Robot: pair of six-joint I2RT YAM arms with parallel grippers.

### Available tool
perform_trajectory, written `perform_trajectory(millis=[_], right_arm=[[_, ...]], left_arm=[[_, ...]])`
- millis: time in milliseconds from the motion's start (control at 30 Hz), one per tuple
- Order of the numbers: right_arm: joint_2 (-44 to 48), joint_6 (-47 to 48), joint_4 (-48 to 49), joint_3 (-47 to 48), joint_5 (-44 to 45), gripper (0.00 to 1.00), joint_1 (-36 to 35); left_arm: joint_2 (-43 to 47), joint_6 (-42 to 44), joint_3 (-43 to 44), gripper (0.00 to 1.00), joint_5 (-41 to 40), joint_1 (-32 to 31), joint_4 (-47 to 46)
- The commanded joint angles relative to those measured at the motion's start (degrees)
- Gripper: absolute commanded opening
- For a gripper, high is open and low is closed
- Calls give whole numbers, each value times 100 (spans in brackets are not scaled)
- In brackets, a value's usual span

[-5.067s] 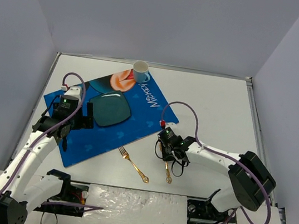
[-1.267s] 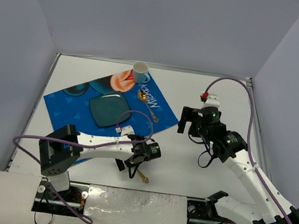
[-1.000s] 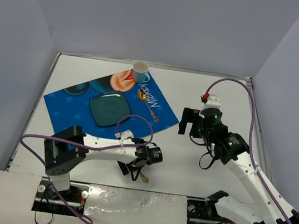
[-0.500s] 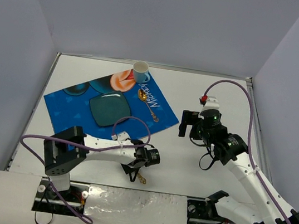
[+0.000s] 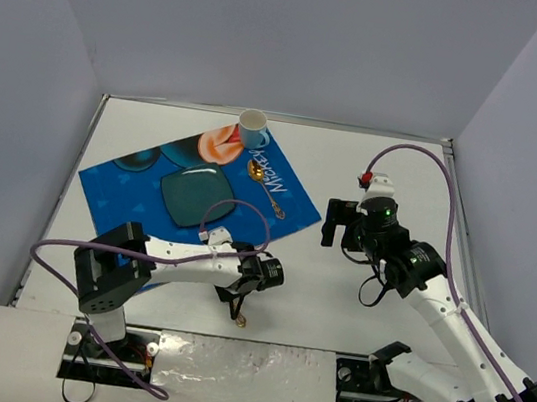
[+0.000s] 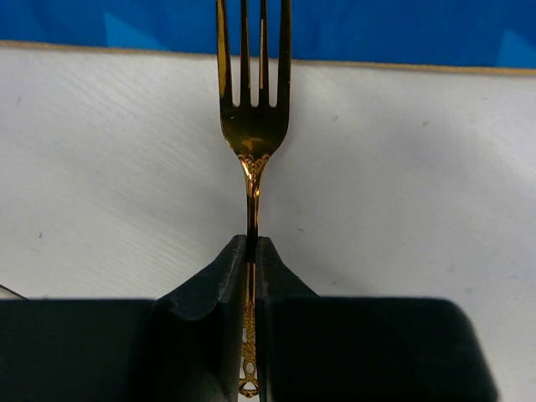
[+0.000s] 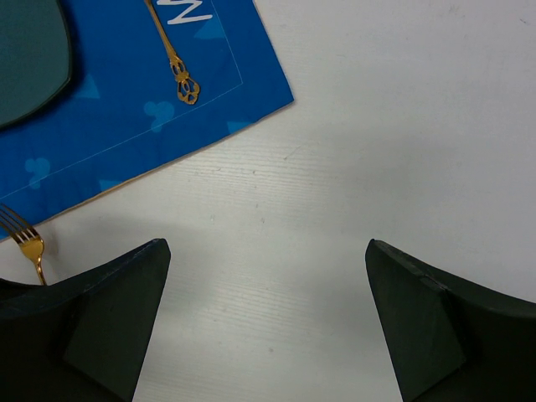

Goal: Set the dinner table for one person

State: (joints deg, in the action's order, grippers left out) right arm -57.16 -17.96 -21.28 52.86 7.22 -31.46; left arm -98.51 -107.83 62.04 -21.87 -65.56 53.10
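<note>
Moved: my left gripper (image 6: 251,244) was spread over the fork (image 6: 253,126) a second ago; it has since come together on the handle. The handle's near tip has slid a little left.
Since five seconds ago: the spoon (image 5: 266,189) has gone from the bare table onto the placemat (image 5: 119,189). My left arm has crossed over from the mat's left edge.
Left gripper: pinching the fork's thin handle low down, both fingers (image 6: 219,276) pressed flat against it.
Fork: at the near middle, handle toward me, tines reaching over the placemat's near edge. I can't tell whether it is off the surface.
Why held so: I judge a grip below the tines lets me carry it to the plate's left side without it swinging.
Right gripper: my right gripper (image 7: 266,251) hangs spread wide and empty above bare table, right of the mat, out of the left arm's way.
Plate: the dark plate (image 5: 196,196) sits mid-mat as the anchor.
Spoon: on the mat just right of the plate.
Cup: the cup (image 5: 252,126) stands at the mat's far corner.
Dinner table: the dinner table (image 5: 385,168) lies under everything, white, reaching to the far wall.
</note>
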Motion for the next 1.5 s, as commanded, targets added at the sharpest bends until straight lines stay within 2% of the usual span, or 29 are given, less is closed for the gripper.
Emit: perform_trajectory(millis=[0,133,300,500,533,733,1033,1467], right_arm=[[126,57,186,32,33,100,35],[118,37,184,49,-11,100,43],[125,21,168,59,-18,100,36],[80,23,168,133,7,100,54],[75,28,168,150,7,100,60],[45,56,168,172,35,100,54],[-32,144,168,163,112,100,70],[-180,197,177,137,139,100,105]], left_arm=[[470,818,699,0,-749,172,960],[931,1515,795,0,-824,561,1139],[1467,2717,736,0,-822,1493,1106],[2019,4467,354,0,-310,3137,385],[2048,4864,274,0,-202,3573,243],[1956,6180,-92,0,491,5064,-661],[1264,7192,-271,0,943,6033,-1679],[1000,7483,-720,0,1120,6288,-2545]])
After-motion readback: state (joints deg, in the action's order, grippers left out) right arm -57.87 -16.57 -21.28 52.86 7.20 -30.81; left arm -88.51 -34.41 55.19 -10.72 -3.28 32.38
